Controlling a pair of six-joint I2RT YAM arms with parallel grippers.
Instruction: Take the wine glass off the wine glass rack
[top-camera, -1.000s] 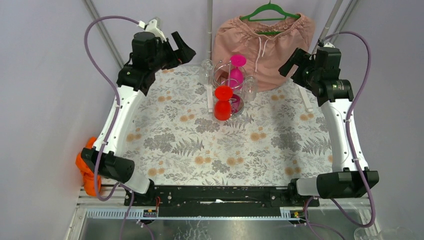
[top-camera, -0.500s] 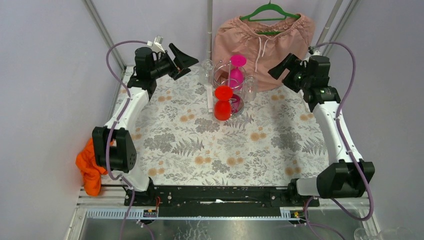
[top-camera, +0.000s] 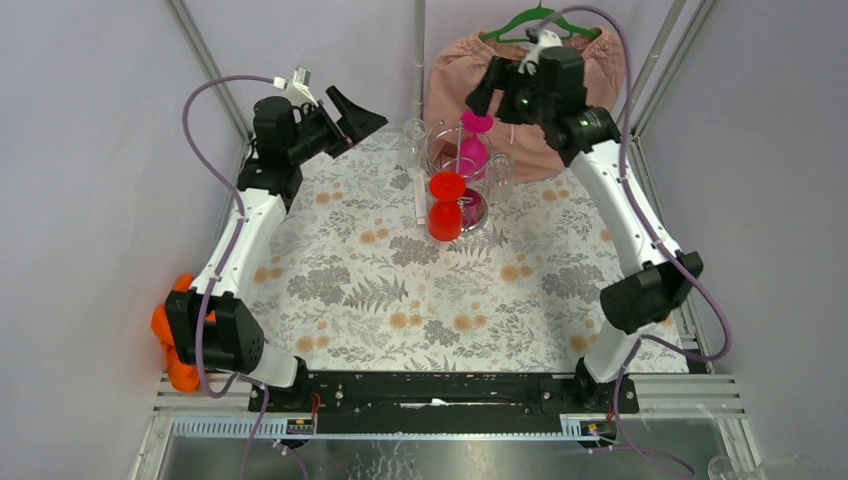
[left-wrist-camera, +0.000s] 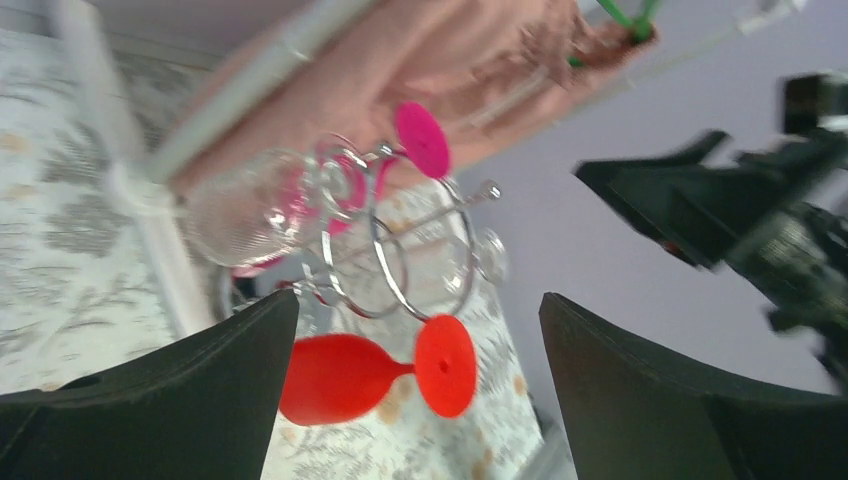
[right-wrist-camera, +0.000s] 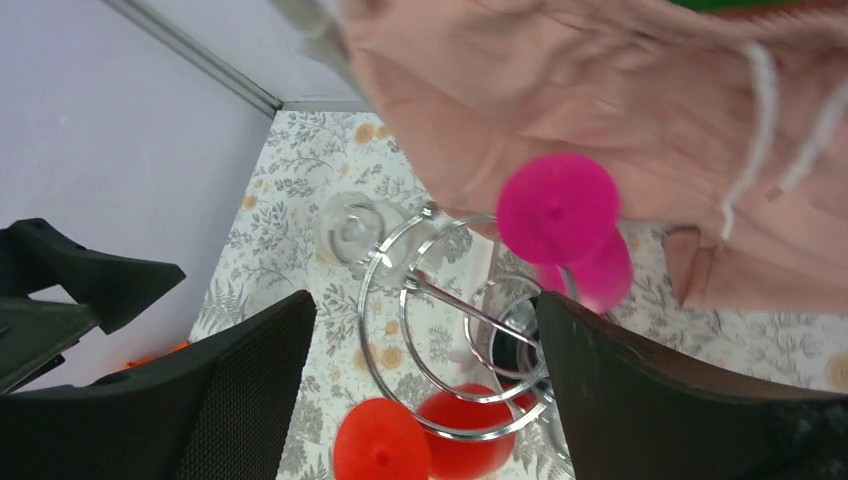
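— What changed just now?

— The right arm. A second ago it stood off at the far right. Now it has swung across the back, and the right pincer (top-camera: 492, 90) hangs just above the rack (top-camera: 458, 165), close over the foot of the pink glass (top-camera: 474, 140).

— Holding anything?

— No. Its wrist view shows the fingers spread wide with nothing between them, looking at a slant on the wire loops. The left pincer (top-camera: 360, 118) is released too. It has shifted only a little and waits off to the rack's left, pointing at it.

— And the glasses?

— All on the rack, at the far middle of the surface (top-camera: 400, 290), in front of the pink garment (top-camera: 450, 70). The pink one hangs upside down on the far side and the red glass (top-camera: 445, 220) on the near side, with clear glasses (top-camera: 413, 140) at the sides.

— So where does that leave the job?

— Nothing is off yet. I'd judge this as the approach, with the pink glass the likely pick. The stem still has to be gripped and slid out of its loop.
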